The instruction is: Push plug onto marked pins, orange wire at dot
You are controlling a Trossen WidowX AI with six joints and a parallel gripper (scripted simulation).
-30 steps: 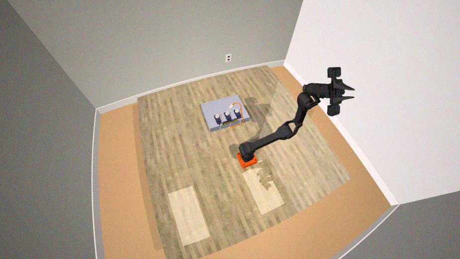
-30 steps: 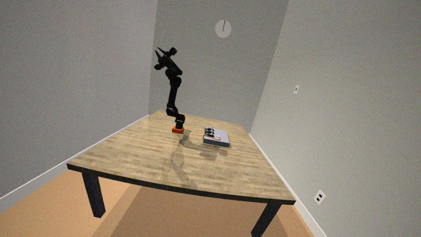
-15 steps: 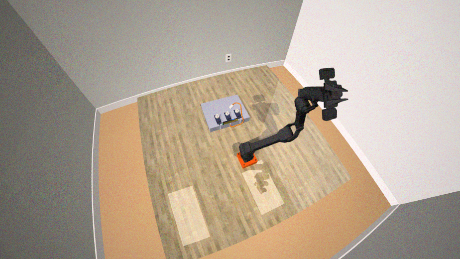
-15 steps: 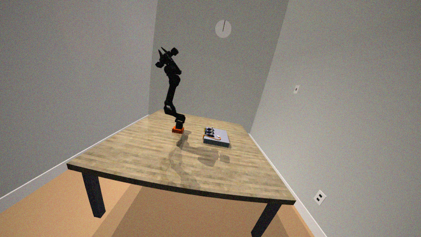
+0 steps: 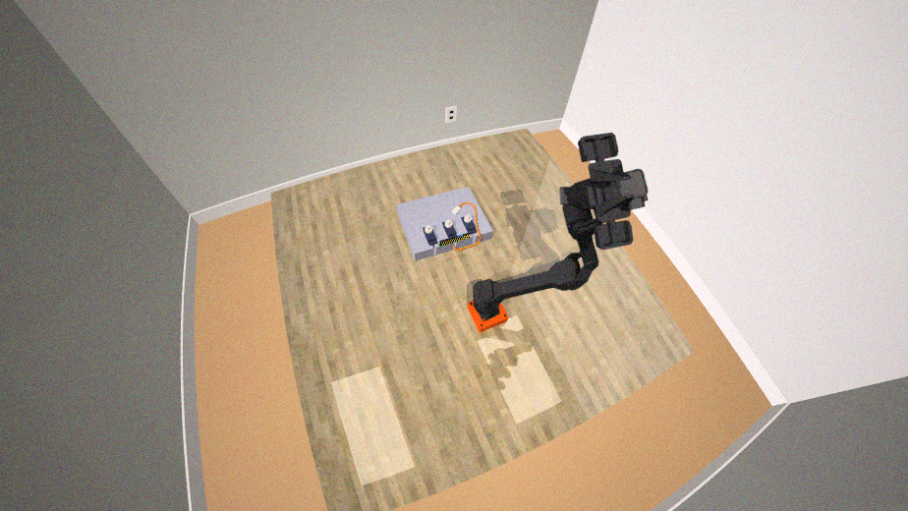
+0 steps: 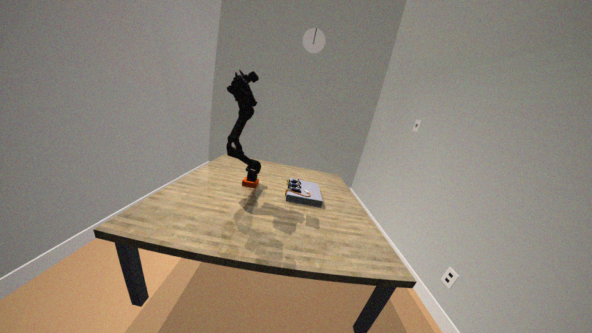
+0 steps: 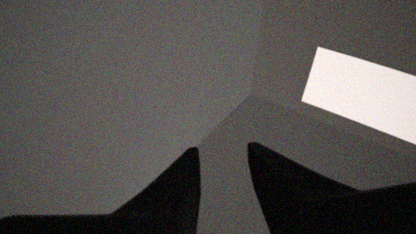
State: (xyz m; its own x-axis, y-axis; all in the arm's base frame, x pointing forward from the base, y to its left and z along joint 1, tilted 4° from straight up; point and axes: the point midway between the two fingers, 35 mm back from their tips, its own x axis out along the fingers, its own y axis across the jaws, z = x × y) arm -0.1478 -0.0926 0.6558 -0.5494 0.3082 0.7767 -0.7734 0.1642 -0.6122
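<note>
The white plug point(image 5: 456, 209) point(image 6: 307, 192) lies on top of the grey holder point(image 5: 412, 212) point(image 6: 304, 201). Its orange lead point(image 5: 477, 230) loops around the holder's right side to the near edge. Three dark servos with white horns stand along that edge; the middle servo point(image 5: 449, 229) is beside a yellow-and-black strip point(image 5: 454, 241). Single pins, the coloured band and its dot are too small to tell. My gripper point(image 6: 239, 72) point(image 7: 223, 153) is partly open and empty, raised high above the table and far from the plug. In the wrist view there is only background between its fingertips.
The arm's orange base point(image 5: 489, 322) point(image 6: 250, 183) stands on the wooden table point(image 5: 336, 305) point(image 6: 198, 219), on the near side of the holder. The arm bends up to the right in the top view, toward the white wall point(image 5: 730, 158). The wrist view faces grey walls and a bright panel point(image 7: 365, 94).
</note>
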